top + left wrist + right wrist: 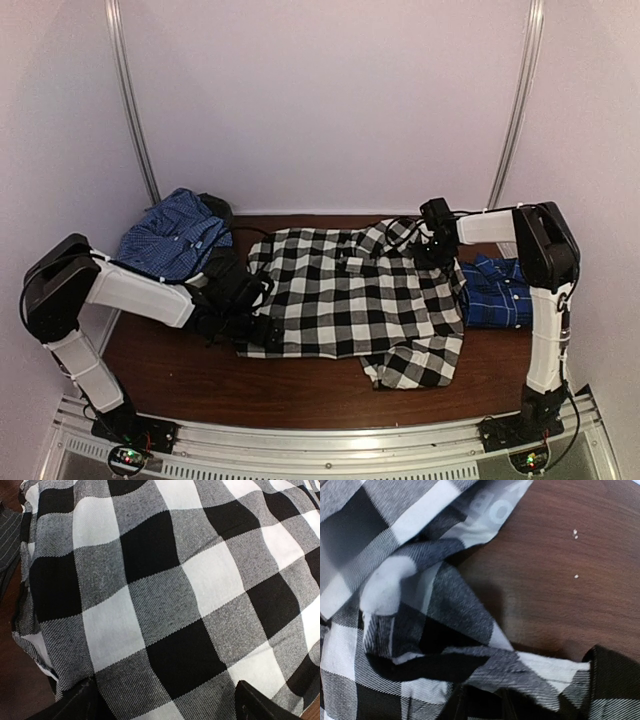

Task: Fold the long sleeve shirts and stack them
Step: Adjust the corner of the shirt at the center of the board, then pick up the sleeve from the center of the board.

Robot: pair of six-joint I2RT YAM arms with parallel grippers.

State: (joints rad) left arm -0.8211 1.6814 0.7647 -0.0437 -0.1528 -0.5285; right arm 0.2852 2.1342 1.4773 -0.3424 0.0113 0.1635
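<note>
Currently, the left gripper [165,702] stands wide open over the checked shirt [350,300]. The right gripper [434,256] meets the shirt's bunched far corner; its grip cannot be told.

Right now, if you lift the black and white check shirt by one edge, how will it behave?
Probably floppy: the black-and-white check shirt bunches in soft folds at its edge, so it should sag from any grip. The weave looks coarse and matte, so it likely won't slip. Spread wide over the table, its far parts would probably drag.

Check shirt [350,300] spread, blue shirt [497,290] beside
</note>
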